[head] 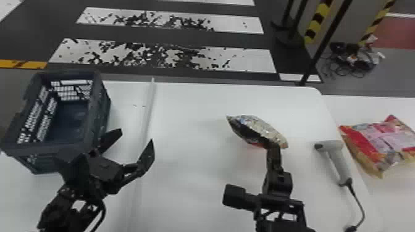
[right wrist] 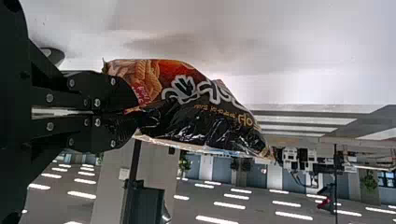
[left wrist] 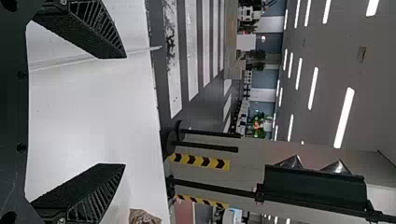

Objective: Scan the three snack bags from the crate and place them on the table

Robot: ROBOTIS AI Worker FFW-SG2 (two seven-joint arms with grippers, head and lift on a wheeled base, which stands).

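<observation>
My right gripper (head: 273,147) holds a black, orange and silver snack bag (head: 257,128) above the table, pinched at one edge. In the right wrist view the bag (right wrist: 201,109) extends out from the closed right gripper (right wrist: 133,111). My left gripper (head: 134,140) stands open beside the crate's right side; the left wrist view has the left gripper (left wrist: 123,111) with nothing between its fingers. The dark blue crate (head: 100,114) is at the left, its visible floor bare. A white handheld scanner (head: 338,160) lies right of my right gripper. A red and yellow snack bag (head: 379,142) lies at the far right.
The scanner's cable (head: 358,203) runs toward the front edge. A raised seam (head: 148,108) crosses the white table (head: 191,123) between the crate and the held bag. Black posts (head: 324,40) stand on the floor behind the table.
</observation>
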